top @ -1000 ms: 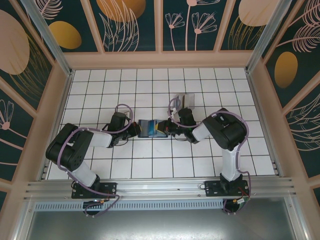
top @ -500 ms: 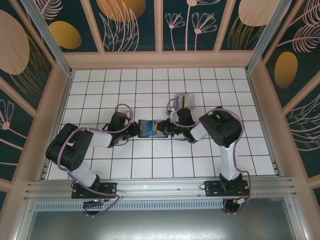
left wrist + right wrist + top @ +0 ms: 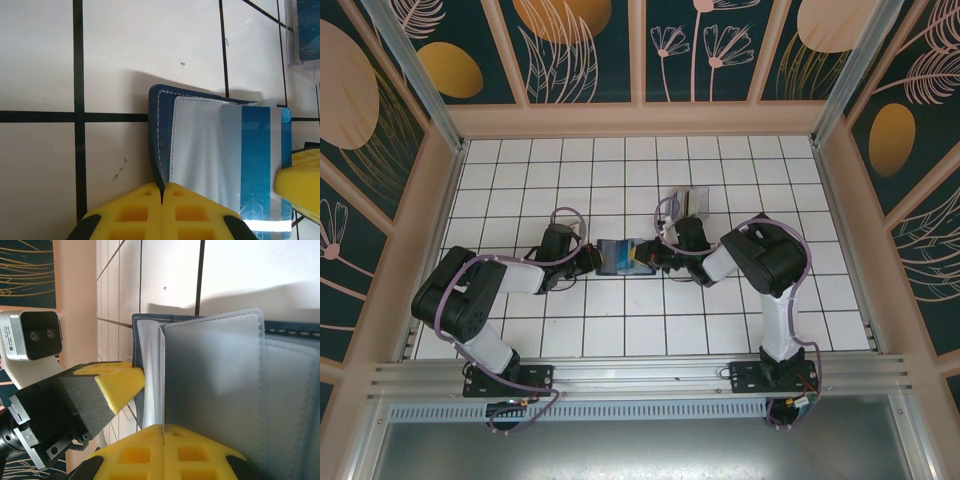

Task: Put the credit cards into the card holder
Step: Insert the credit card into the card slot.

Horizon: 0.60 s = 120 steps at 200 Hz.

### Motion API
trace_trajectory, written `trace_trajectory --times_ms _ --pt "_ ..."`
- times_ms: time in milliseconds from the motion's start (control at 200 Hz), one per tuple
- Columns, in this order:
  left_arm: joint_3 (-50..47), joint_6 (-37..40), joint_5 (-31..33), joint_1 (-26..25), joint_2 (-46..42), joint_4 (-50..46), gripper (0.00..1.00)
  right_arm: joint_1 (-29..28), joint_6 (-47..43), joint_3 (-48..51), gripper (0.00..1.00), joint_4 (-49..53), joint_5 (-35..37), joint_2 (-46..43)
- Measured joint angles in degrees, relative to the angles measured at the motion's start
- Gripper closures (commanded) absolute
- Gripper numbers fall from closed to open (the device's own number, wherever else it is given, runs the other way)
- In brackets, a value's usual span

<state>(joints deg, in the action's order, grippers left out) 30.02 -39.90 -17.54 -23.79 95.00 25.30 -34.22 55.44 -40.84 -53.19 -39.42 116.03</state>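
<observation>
L gripper [image 3: 161, 194]: yellow fingers [image 3: 130, 212] were pressed tight together, pinching the navy stitched edge of the card holder [image 3: 161, 125] midway along its left side. R gripper [image 3: 163, 435]: also clamped together, nipping a clear plastic pocket leaf [image 3: 215, 370] of the same holder.

Top view: the holder lay open on the white tiled table [image 3: 620, 330], approx. mid-table, w/ the L gripper at its left end & the R gripper at its right end, so the arms faced each other across it.

L wrist cam: a blue-striped face showed under the clear leaf, w/ one yellow R finger over the holder's right edge.

Credit cards [image 3: 693, 199]: small grey-silver lot on the tiles just beyond the R wrist, apart from the holder. Couldn't tell how many.
</observation>
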Motion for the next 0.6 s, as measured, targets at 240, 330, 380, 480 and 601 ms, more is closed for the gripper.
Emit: trace_trajectory --times_ms 240,330,380,480,601 --pt "0.2 0.0 -0.5 0.0 0.2 0.0 0.98 -0.4 0.5 0.5 1.0 -0.8 0.8 -0.2" --pt "0.2 0.0 -0.5 0.0 0.3 0.0 0.98 -0.6 2.2 0.5 1.0 -3.3 0.3 0.9" --pt "0.2 0.0 -0.5 0.0 0.3 0.0 0.98 -0.7 3.3 0.5 1.0 -5.3 -0.2 1.9" --pt "0.2 0.0 -0.5 0.1 0.3 0.0 0.98 -0.7 5.4 0.5 1.0 -8.8 -1.3 3.5" --pt "0.2 0.0 -0.6 0.1 0.3 0.0 0.98 -0.7 6.7 0.5 1.0 -10.5 -2.3 4.2"
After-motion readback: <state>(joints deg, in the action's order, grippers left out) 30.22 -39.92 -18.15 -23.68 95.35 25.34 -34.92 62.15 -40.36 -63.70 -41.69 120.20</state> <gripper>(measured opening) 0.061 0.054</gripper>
